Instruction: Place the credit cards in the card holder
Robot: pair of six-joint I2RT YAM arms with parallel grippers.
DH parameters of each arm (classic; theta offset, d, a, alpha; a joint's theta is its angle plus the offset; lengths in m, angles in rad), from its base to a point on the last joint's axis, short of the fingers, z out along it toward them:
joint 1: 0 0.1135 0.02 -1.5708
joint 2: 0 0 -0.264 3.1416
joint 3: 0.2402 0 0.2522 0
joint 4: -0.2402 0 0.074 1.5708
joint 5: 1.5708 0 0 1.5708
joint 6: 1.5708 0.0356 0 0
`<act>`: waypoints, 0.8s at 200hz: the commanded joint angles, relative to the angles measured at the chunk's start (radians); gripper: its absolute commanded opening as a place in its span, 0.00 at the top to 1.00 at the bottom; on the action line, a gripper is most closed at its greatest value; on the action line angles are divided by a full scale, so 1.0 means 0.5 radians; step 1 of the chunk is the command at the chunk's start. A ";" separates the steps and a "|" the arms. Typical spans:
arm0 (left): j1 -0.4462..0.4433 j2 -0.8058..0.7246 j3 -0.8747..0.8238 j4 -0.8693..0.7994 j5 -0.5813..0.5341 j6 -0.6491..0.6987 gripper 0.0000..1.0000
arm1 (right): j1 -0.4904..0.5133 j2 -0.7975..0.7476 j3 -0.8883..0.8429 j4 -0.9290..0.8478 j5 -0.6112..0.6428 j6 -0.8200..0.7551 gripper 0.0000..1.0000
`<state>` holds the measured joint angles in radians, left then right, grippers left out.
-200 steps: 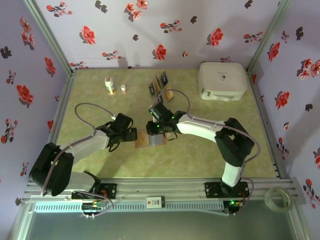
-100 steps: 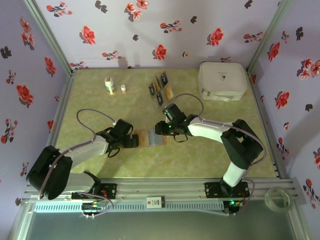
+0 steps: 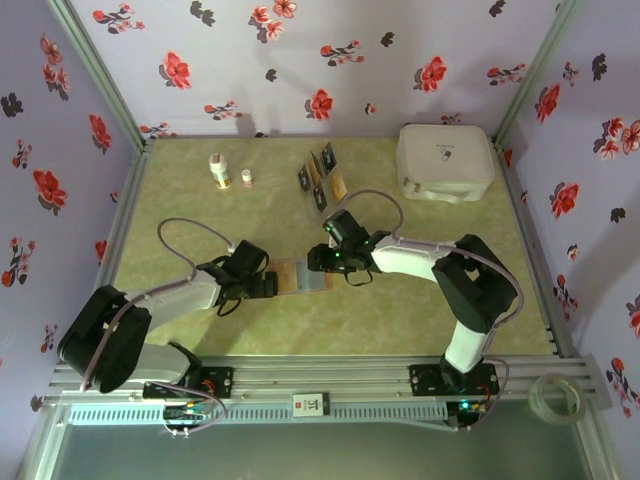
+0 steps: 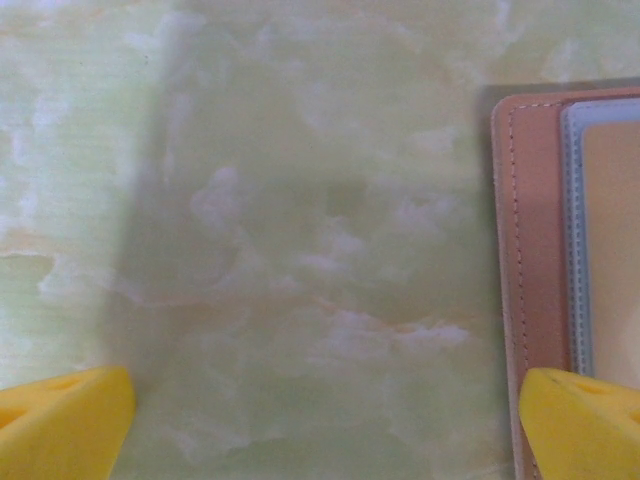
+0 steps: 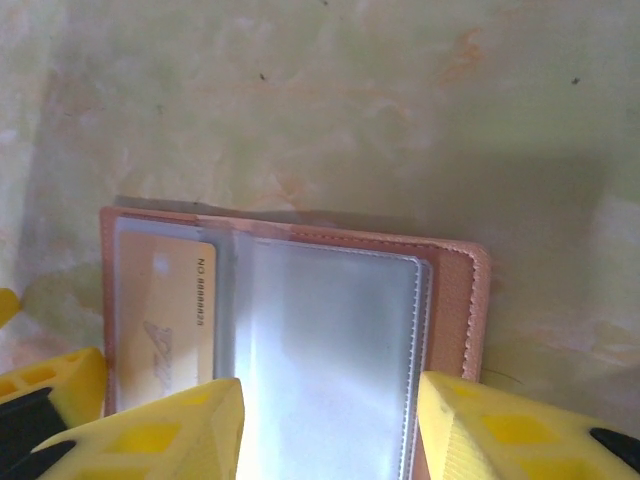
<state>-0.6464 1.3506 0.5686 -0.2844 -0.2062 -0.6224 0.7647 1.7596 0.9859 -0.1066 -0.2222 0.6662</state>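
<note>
— Looking down from above, where does the card holder (image 3: 300, 277) lie?

— Open and flat on the table (image 3: 400, 320), near the middle, between the two arms.

— And the left fingers (image 4: 60, 425)?

— Spread wide, holding nothing. In the left wrist view one yellow tip hangs over bare table and the other over the holder's brown stitched edge. Whether it touches the leather I cannot tell.

— The right fingers (image 5: 500, 440)?

— Parted, low over the holder's other side, with its clear pocket (image 5: 330, 340) showing between them. Nothing is pinched there.

— Any card inside?

— A gold card (image 5: 165, 320) sits in the pocket beside the clear one, with printed digits along one edge.

— And the other credit cards (image 3: 321, 196)?

— Standing upright in a row at the far middle of the table, well apart from the holder. A white case (image 3: 445, 160) lies far right, and two small bottles (image 3: 218, 170) stand far left.
</note>
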 commanded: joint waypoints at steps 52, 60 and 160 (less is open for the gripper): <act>-0.024 0.074 0.034 -0.061 -0.071 -0.038 0.00 | 0.002 0.085 0.007 -0.023 0.061 -0.002 0.45; -0.026 0.081 0.034 -0.063 -0.071 -0.040 0.00 | 0.004 0.097 0.015 -0.023 0.051 -0.002 0.45; -0.039 0.109 0.034 -0.037 -0.071 -0.041 0.00 | 0.133 0.152 0.168 -0.190 0.066 -0.094 0.48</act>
<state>-0.6613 1.3735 0.5808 -0.2916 -0.2348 -0.6262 0.7979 1.8133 1.0302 -0.1379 -0.1940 0.6487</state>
